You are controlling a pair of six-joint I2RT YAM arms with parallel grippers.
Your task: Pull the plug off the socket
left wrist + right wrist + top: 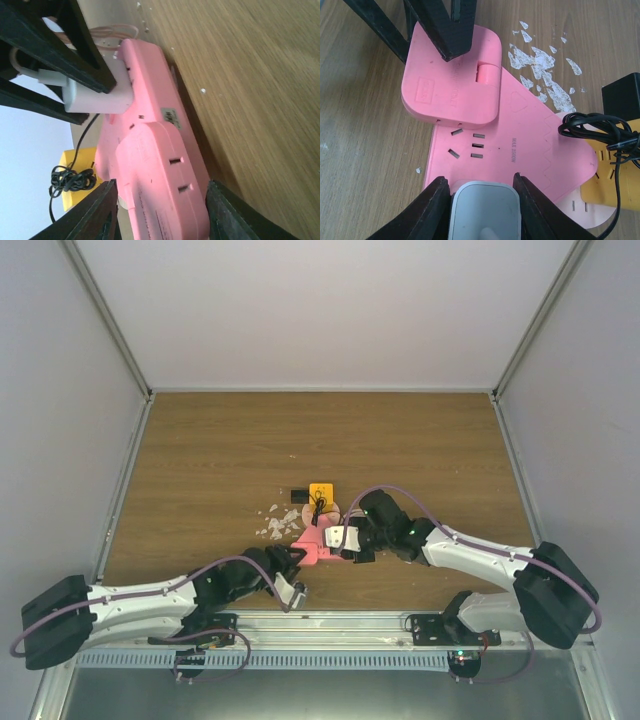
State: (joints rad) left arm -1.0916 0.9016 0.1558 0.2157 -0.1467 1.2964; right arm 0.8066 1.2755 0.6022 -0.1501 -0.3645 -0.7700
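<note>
Closest in, toward the near edge of the table and about midway between its side edges, the left jaws straddle the rounded end of the pink socket strip, one finger on each side. They stand partly shut, and I cannot tell whether they actually pinch it. Just beyond, the white plug sits in the strip's opposite end, and the right jaws are closed on its two flanks.

To pull well, the left side should first clamp the strip firmly or press it down. The right should then draw the plug straight out along its pins, without rocking, so the strip neither lifts nor skids.

Farther on lie scattered white flakes. Just beside the strip is a yellow block with a tangled black cord over it, and a black adapter next to that. The table is brown wood grain, smooth enough to let the strip slide, and pale walls enclose it on three sides.
</note>
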